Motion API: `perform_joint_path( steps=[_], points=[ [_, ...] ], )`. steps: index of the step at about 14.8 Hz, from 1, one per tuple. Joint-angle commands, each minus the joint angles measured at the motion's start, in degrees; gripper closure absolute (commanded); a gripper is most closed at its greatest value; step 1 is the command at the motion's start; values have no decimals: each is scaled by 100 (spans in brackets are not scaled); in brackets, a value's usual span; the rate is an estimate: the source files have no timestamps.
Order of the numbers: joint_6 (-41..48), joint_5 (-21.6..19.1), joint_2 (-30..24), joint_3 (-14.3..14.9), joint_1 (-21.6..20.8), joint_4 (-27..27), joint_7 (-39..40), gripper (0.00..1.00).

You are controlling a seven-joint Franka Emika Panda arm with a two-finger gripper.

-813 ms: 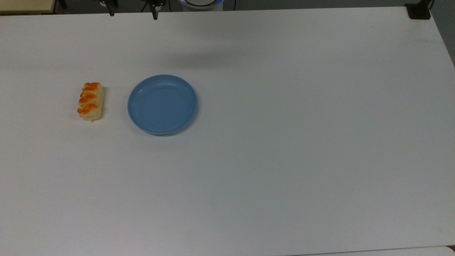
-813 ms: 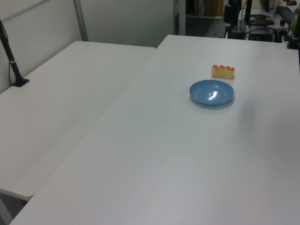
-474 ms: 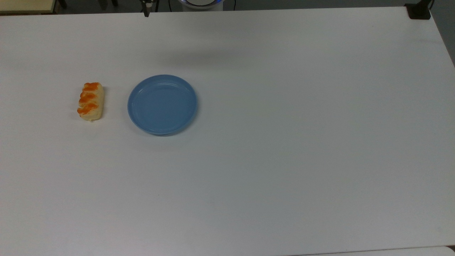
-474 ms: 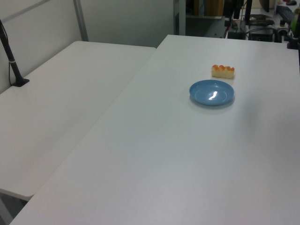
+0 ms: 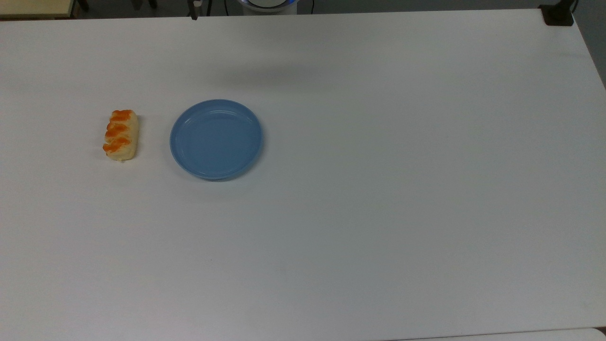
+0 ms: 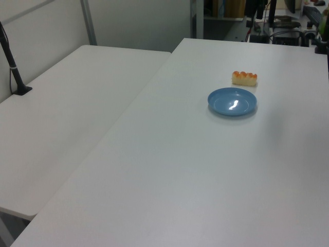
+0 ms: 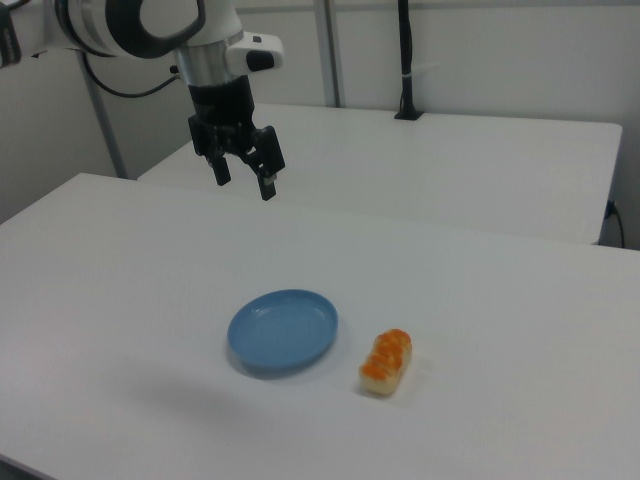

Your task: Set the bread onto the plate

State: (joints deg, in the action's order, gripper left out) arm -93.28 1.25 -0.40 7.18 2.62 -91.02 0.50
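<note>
My end effector (image 7: 243, 175) has lifted away from the top view's far edge, fingers spread and empty — no reach begun. The bread (image 5: 121, 135) lies on the bench (image 5: 378, 189), just left of the plate (image 5: 216, 139) in the top view

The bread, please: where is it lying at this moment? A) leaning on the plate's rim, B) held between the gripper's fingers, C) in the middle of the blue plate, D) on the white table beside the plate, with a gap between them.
D: the bread lies flat on the table, clear of the plate, while the open gripper hangs empty above.
</note>
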Motion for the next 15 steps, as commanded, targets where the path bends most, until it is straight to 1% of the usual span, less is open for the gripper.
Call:
perform_joint_path(
  steps=[1, 15],
  points=[
    [-94, -81, -74, 47, -69, -74, -137, 0],
    [-94, -19, -65, 47, -69, -74, -111, 0]
  ],
)
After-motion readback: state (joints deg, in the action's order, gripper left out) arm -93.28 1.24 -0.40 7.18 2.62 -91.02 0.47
